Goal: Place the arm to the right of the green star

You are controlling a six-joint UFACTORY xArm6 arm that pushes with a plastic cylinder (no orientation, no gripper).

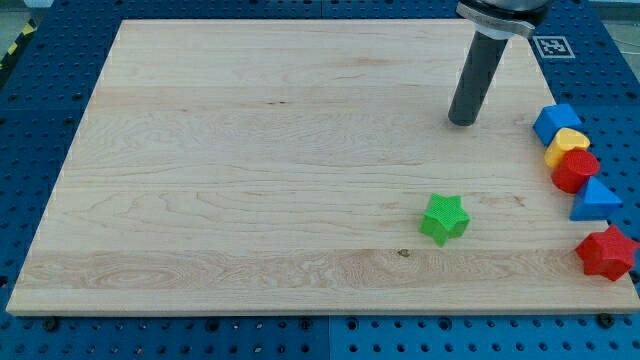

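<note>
Tip [463, 122] sits above-right of green star [444, 218], no gripper fitted; slide down worktop [250, 150], stopping short of red block [606, 253].

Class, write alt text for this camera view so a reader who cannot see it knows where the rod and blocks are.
My tip rests on a wooden board, above and slightly right of a lone green star. Along the view's right edge sit a blue block, yellow block, red block, blue triangle and red star.

Wooden desk [250, 150], green star [444, 218] at five o'clock, blue cube [556, 122], yellow block [566, 144], red block [574, 170], blue triangle [598, 199], red star [606, 252] along three o'clock edge
</note>
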